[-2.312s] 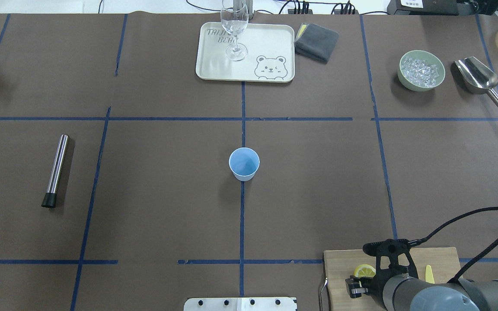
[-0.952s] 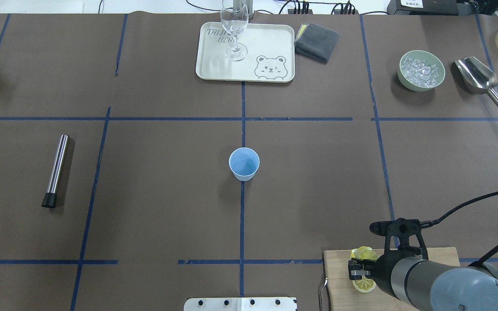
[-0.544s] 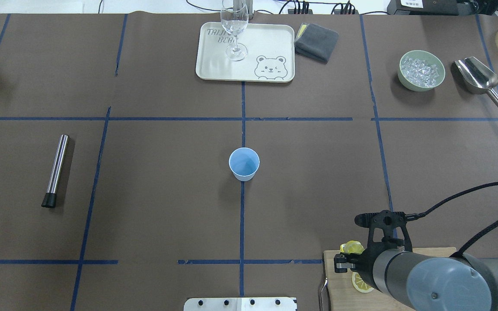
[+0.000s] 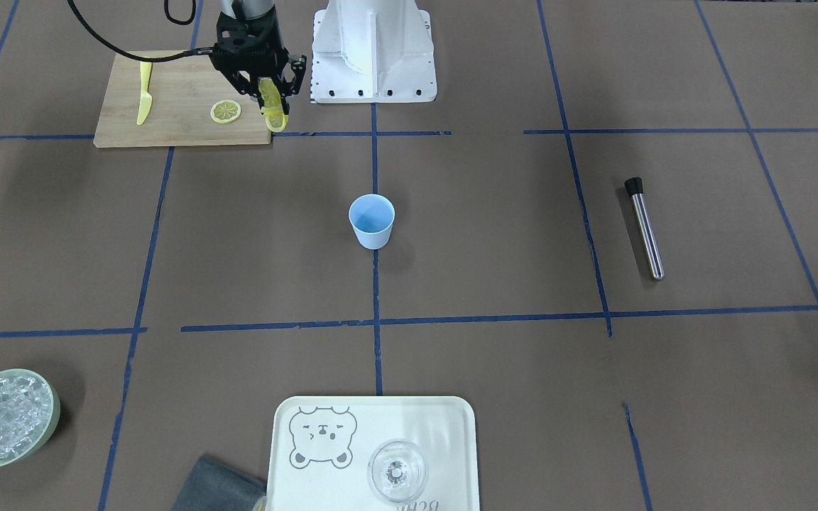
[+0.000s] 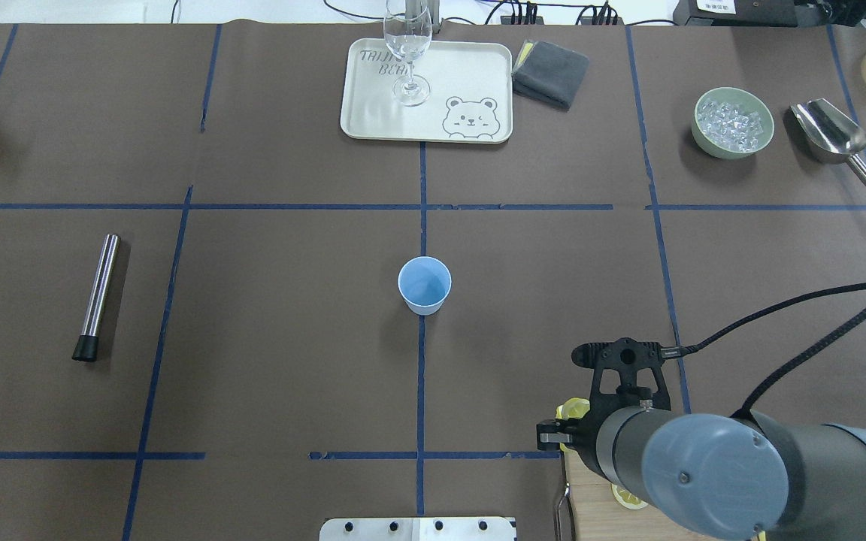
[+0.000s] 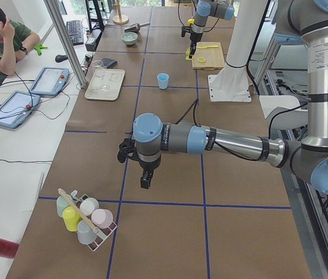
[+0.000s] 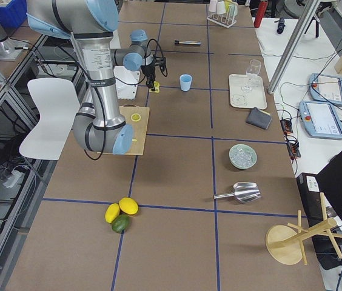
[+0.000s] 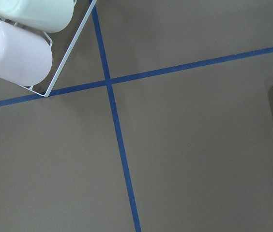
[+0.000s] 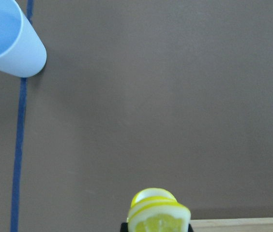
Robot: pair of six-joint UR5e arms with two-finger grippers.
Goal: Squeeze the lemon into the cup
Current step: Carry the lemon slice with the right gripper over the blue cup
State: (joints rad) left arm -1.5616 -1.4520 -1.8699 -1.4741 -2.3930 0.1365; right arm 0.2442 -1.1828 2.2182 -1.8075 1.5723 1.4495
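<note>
My right gripper (image 4: 268, 97) is shut on a lemon slice (image 4: 277, 121) and holds it in the air over the cutting board's corner nearest the cup. The slice also shows in the overhead view (image 5: 574, 408) and, pinched and bent, at the bottom of the right wrist view (image 9: 158, 212). The light-blue cup (image 5: 424, 284) stands upright and empty at the table's middle, well apart from the gripper; it shows at the upper left of the wrist view (image 9: 6, 38). A second lemon slice (image 4: 226, 111) lies flat on the board. My left gripper (image 6: 143, 180) hovers over the table's left end; I cannot tell whether it is open.
The wooden cutting board (image 4: 167, 124) carries a yellow plastic knife (image 4: 144, 92). A metal tube (image 5: 98, 293) lies at the left. A tray (image 5: 470, 75) with a wine glass (image 5: 407, 45), a grey cloth (image 5: 551, 71), an ice bowl (image 5: 734, 124) and a scoop (image 5: 831, 135) sit at the far edge.
My right gripper has lifted one lemon slice off the cutting board and carried it forward and left, toward the cup. The other slice stays on the board. The cup has not moved.
</note>
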